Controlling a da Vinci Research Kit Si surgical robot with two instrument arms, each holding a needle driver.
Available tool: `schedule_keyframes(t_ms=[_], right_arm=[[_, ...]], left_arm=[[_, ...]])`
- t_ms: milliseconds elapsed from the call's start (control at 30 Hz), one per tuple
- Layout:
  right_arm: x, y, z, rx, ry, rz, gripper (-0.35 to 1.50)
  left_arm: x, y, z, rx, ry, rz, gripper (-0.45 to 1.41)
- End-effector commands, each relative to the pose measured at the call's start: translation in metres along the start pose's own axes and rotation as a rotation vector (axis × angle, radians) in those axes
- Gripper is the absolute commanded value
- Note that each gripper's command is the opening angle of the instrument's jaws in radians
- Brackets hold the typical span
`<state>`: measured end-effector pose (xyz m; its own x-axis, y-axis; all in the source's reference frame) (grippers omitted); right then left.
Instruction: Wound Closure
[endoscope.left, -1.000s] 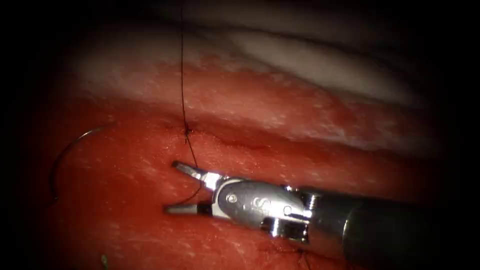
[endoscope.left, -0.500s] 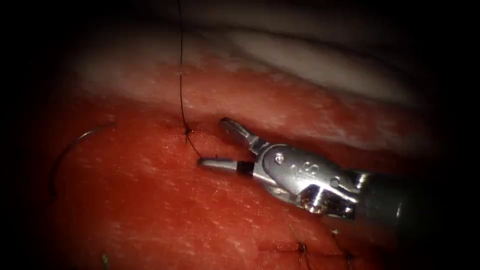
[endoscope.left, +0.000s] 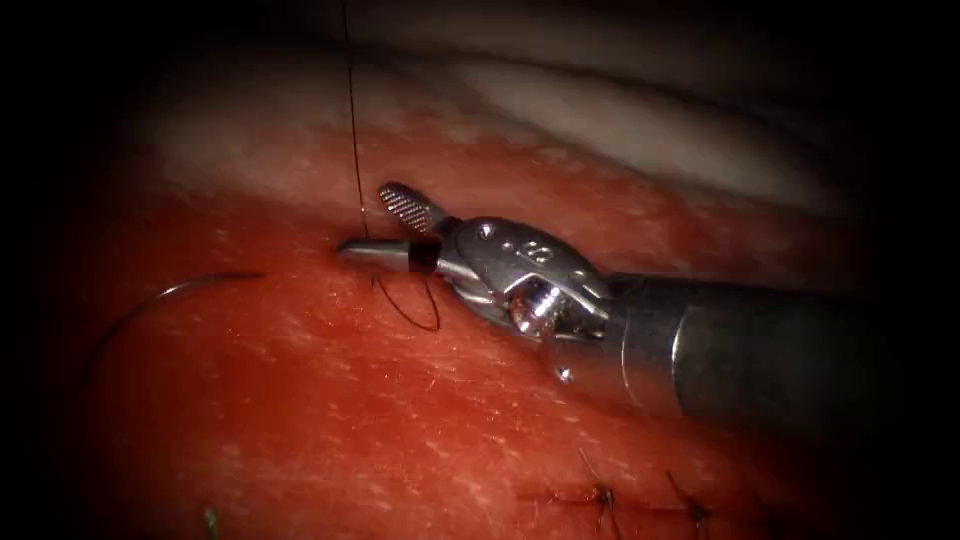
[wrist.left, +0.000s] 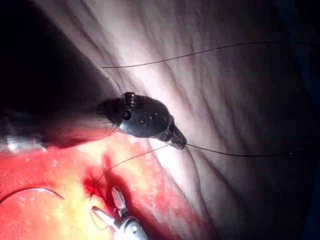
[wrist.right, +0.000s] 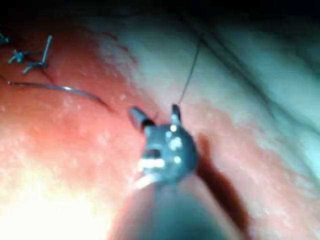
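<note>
Since the earlier frames, right tool (endoscope.left: 375, 222) has shifted from about 6 o'clock of the stitch site up to it, jaws still spread and empty, straddling the thread (endoscope.left: 352, 120) where it leaves the tissue (endoscope.left: 300, 420). Nearest in the endoscope view, earlier stitches (endoscope.left: 603, 495) sit at 5 o'clock. Needle (endoscope.left: 165, 295) lies free on the tissue surface at 9 o'clock, left of the cut (endoscope.left: 330, 245), held by neither tool. A slack loop of thread hangs just below the right tool's jaws. Farther off, in the left wrist view, left tool (wrist.left: 178, 142) is clamped on the thread, which runs down to the stitch.
</note>
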<state>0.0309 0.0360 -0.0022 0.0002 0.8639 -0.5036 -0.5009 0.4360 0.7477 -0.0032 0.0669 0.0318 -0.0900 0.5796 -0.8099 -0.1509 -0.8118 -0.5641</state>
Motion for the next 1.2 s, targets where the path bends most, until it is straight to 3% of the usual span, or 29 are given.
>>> schedule_keyframes(t_ms=[33, 200, 400, 533, 967, 1200], right_arm=[[0.0006, 0.0, 0.0, 0.008, 0.001, -0.002, 1.4], [0.0023, 0.0003, -0.0011, 0.009, 0.001, -0.002, 1.38], [0.008, 0.001, -0.0019, 0.045, 0.011, -0.007, 1.41], [0.0088, 0.001, -0.0017, 0.05, 0.011, -0.007, 1.36], [0.001, 0.0011, 0.0036, 0.111, 0.013, 0.003, 1.35], [-0.0005, 0.0018, 0.0062, 0.097, 0.027, 0.004, 1.41]], left_arm=[[-0.0003, 0.0, 0.0005, -0.003, 0.002, -0.002, -0.35], [0.0017, 0.0009, 0.0006, -0.021, 0.014, 0.004, -0.35], [0.0029, 0.0022, 0.0008, -0.031, 0.02, 0.005, -0.35], [0.0031, 0.0026, 0.0009, -0.036, 0.022, 0.004, -0.35], [0.0047, 0.0037, 0.0013, -0.045, 0.029, 0.01, -0.35], [0.0046, 0.0039, 0.0014, -0.047, 0.029, 0.011, -0.35]])
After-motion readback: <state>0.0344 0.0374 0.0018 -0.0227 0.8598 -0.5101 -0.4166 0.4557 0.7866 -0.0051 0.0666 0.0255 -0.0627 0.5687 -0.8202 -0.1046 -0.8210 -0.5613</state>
